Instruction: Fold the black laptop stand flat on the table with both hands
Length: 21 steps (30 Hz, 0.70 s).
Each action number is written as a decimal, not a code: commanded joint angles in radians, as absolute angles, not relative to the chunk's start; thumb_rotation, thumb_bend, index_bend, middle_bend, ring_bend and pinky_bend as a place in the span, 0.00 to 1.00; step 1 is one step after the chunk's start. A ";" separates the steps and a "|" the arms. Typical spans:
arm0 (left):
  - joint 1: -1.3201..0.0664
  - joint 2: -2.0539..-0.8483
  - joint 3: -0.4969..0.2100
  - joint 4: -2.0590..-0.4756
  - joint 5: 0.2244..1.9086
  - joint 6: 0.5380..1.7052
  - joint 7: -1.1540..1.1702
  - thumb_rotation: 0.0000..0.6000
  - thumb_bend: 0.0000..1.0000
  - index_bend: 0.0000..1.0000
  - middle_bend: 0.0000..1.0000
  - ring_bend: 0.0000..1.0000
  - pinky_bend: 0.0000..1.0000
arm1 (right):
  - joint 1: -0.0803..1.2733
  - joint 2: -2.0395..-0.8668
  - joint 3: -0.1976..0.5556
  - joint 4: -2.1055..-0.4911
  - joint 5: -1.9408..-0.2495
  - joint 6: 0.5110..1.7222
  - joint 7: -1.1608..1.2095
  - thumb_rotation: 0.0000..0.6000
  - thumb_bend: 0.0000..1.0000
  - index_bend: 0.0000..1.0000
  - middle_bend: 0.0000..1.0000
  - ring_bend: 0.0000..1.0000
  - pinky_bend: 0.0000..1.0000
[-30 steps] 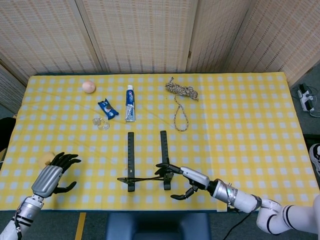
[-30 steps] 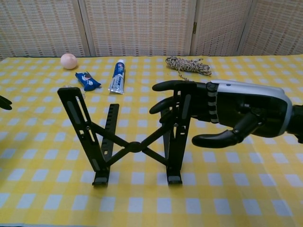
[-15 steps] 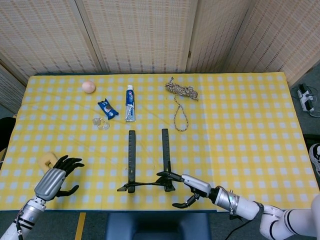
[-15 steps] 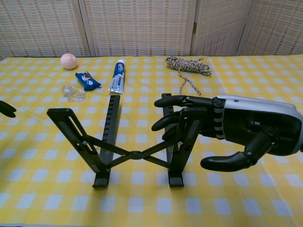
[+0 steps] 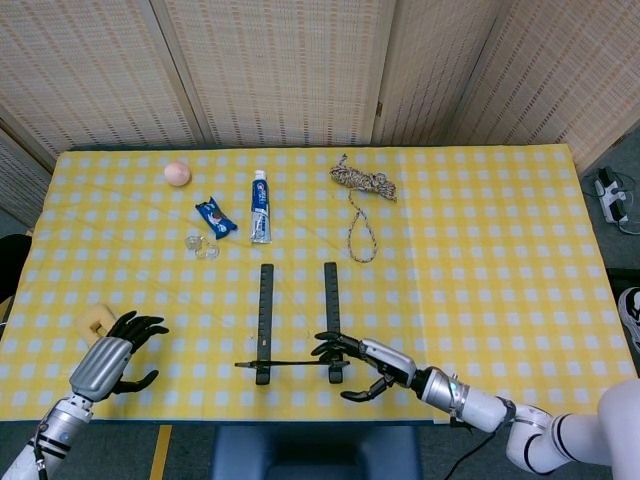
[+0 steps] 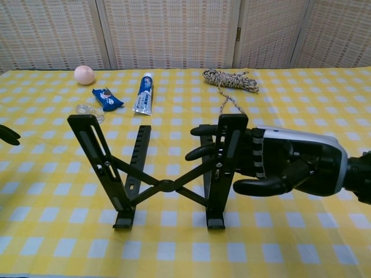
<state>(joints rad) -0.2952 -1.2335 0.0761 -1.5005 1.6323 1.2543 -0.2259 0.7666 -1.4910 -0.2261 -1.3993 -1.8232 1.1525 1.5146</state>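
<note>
The black laptop stand (image 5: pixel 265 325) sits near the table's front edge, its two base rails (image 6: pixel 138 156) pointing away from me. Both support arms are raised and joined by crossed struts (image 6: pixel 166 185). My right hand (image 6: pixel 278 168) is beside the right support arm (image 6: pixel 229 145), with spread fingers (image 6: pixel 204 153) lying against it and the thumb curled underneath to the right. In the head view this right hand (image 5: pixel 365 360) is at the stand's near right corner. My left hand (image 5: pixel 115 350) hovers open far to the left of the stand, holding nothing.
At the back lie a peach ball (image 5: pixel 178 172), a blue snack packet (image 5: pixel 215 216), a toothpaste tube (image 5: pixel 260 205), a clear plastic piece (image 5: pixel 200 243) and a coiled rope (image 5: pixel 365 185). A yellowish ring (image 5: pixel 95 320) lies beside the left hand. Yellow checked cloth (image 5: pixel 480 260) covers the table.
The stand's support arms sank lower half a second ago and have risen again. My right hand stayed against the right arm and followed it. The left hand drew back towards the table's near edge.
</note>
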 commanded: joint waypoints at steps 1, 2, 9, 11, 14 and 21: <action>-0.296 -1.235 0.077 -1.499 1.631 1.253 -0.226 1.00 0.34 0.27 0.19 0.15 0.07 | 0.770 -1.525 -0.243 -1.354 -1.805 1.148 1.625 1.00 0.34 0.10 0.20 0.19 0.01; -0.297 -1.236 0.077 -1.498 1.630 1.251 -0.226 1.00 0.34 0.27 0.19 0.15 0.07 | 0.771 -1.532 -0.247 -1.344 -1.803 1.146 1.654 1.00 0.34 0.10 0.20 0.19 0.01; -0.302 -1.242 0.078 -1.492 1.622 1.241 -0.227 1.00 0.34 0.27 0.19 0.15 0.07 | 0.781 -1.563 -0.277 -1.299 -1.808 1.143 1.808 1.00 0.34 0.10 0.20 0.19 0.02; -0.303 -1.243 0.077 -1.491 1.621 1.240 -0.227 1.00 0.34 0.27 0.19 0.15 0.07 | 0.784 -1.566 -0.283 -1.294 -1.808 1.143 1.847 1.00 0.34 0.10 0.20 0.19 0.02; -0.305 -1.247 0.076 -1.487 1.617 1.237 -0.230 1.00 0.34 0.27 0.19 0.15 0.07 | 0.789 -1.572 -0.293 -1.285 -1.808 1.147 1.910 1.00 0.34 0.10 0.20 0.19 0.03; -0.312 -1.256 0.078 -1.475 1.618 1.228 -0.245 1.00 0.34 0.27 0.19 0.15 0.07 | 0.788 -1.570 -0.298 -1.281 -1.803 1.158 1.926 1.00 0.34 0.10 0.20 0.19 0.03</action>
<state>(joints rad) -0.3104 -1.2542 0.0777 -1.4767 1.6169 1.2299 -0.2412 0.7887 -1.5719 -0.2981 -1.2832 -1.8051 1.1516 1.9522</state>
